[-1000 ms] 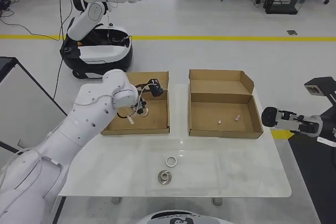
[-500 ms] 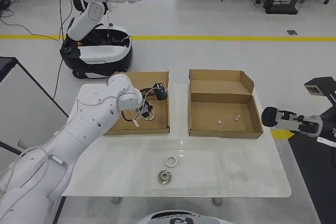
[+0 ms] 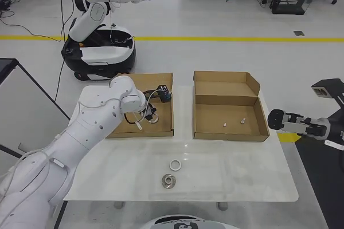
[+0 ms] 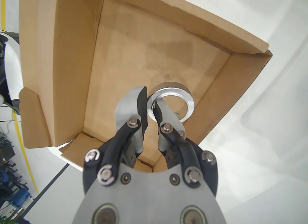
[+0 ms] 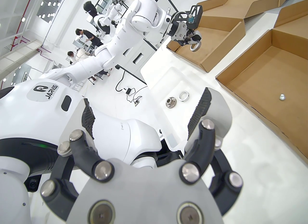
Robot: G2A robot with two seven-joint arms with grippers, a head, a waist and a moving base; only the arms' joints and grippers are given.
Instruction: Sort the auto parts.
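My left gripper (image 4: 149,97) is shut on a silver metal ring (image 4: 170,104), one finger inside the ring and one outside. It holds the ring above the inside of the left cardboard box (image 3: 139,133), near the box's right wall. The right wrist view shows that ring (image 5: 195,46) hanging from the left gripper (image 5: 192,39) over the box. A white ring (image 3: 175,165) and a flanged metal hub (image 3: 169,181) lie on the table in front of the boxes. My right gripper (image 5: 146,99) is open, off the table's right edge (image 3: 273,120).
The right cardboard box (image 3: 229,137) holds two small bolts (image 3: 223,122) (image 3: 242,120). Both boxes have raised flaps at the back. White tabletop (image 3: 246,172) stretches in front of the boxes.
The left arm shifted a little to the right over the left box with the ring in its gripper, then stayed still. The right arm has not moved.
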